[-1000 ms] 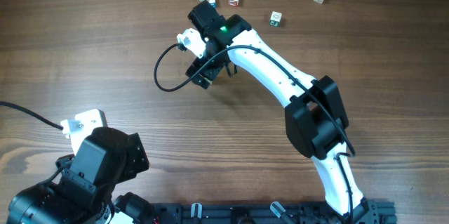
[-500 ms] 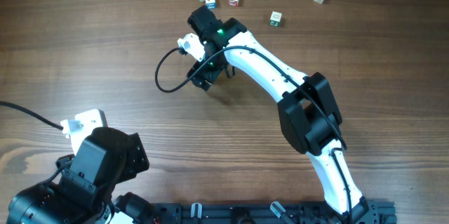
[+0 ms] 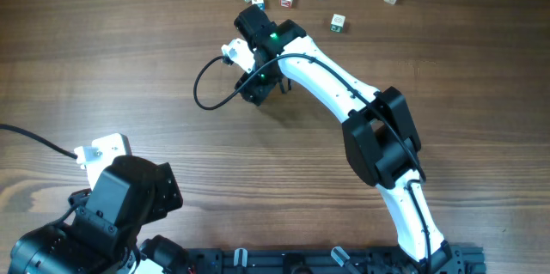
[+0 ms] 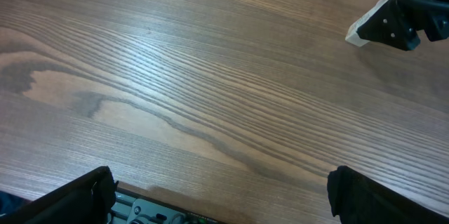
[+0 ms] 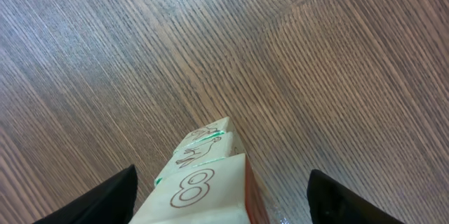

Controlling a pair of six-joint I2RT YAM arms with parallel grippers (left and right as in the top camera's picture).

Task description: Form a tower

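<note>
Tower (image 5: 202, 178), hidden overhead beneath the right gripper (image 3: 256, 94), is shown by its wrist view untouched between parted fingers; left gripper (image 4: 224, 185) is spread wide, empty.

Your right arm (image 3: 331, 82) shows white shells between bulky black joints, and just behind its end effector a green light (image 3: 273, 37) glows. A white camera block (image 3: 232, 51) sits beside that wrist, trailing a looped black cable (image 3: 196, 94). Your left gripper (image 4: 221, 199) has matte black fingers (image 4: 70, 199).
</note>
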